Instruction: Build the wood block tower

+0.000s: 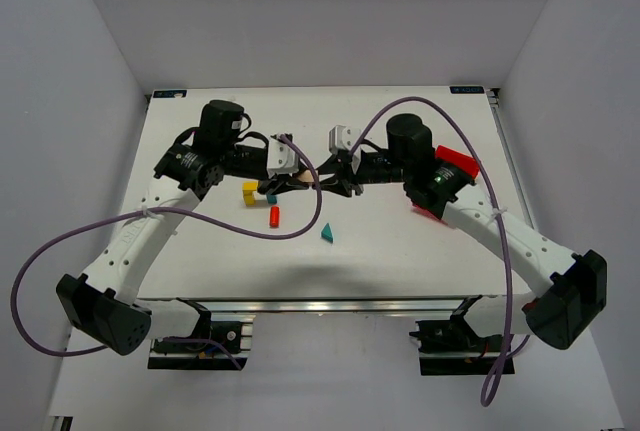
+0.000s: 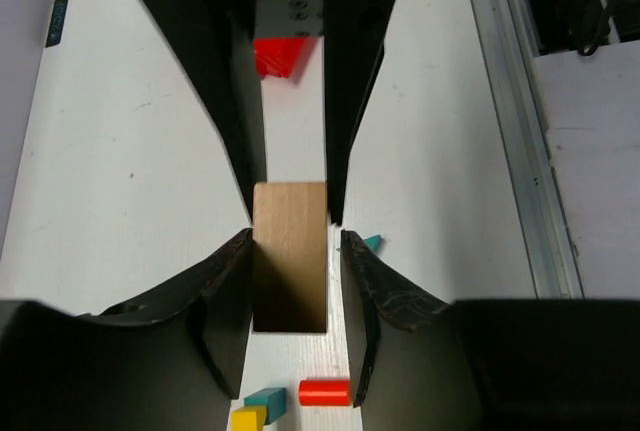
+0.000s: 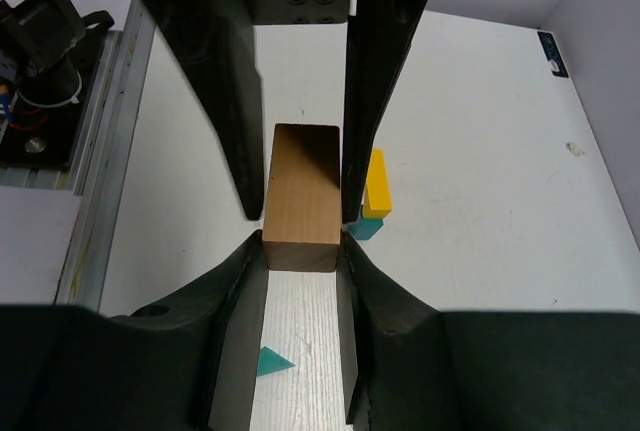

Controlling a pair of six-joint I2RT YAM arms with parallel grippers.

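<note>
Now you're seeing the right set of jaws pinching one plain tan block (image 3: 302, 197) above the desk (image 1: 400, 241), while the yellow block (image 1: 249, 193), red cylinder (image 1: 274, 215) and teal triangle (image 1: 326, 233) are lying loose.

White table (image 1: 400, 261) w/ grey walls (image 1: 90, 51)

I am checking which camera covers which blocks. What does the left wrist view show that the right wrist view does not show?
Only the left wrist view shows the red cylinder lying on the table and a red object far ahead between the fingers. Only the right wrist view shows the yellow block full length. Both show the tan block between the two grippers' fingers, plus yellow and teal blocks side by side.
</note>
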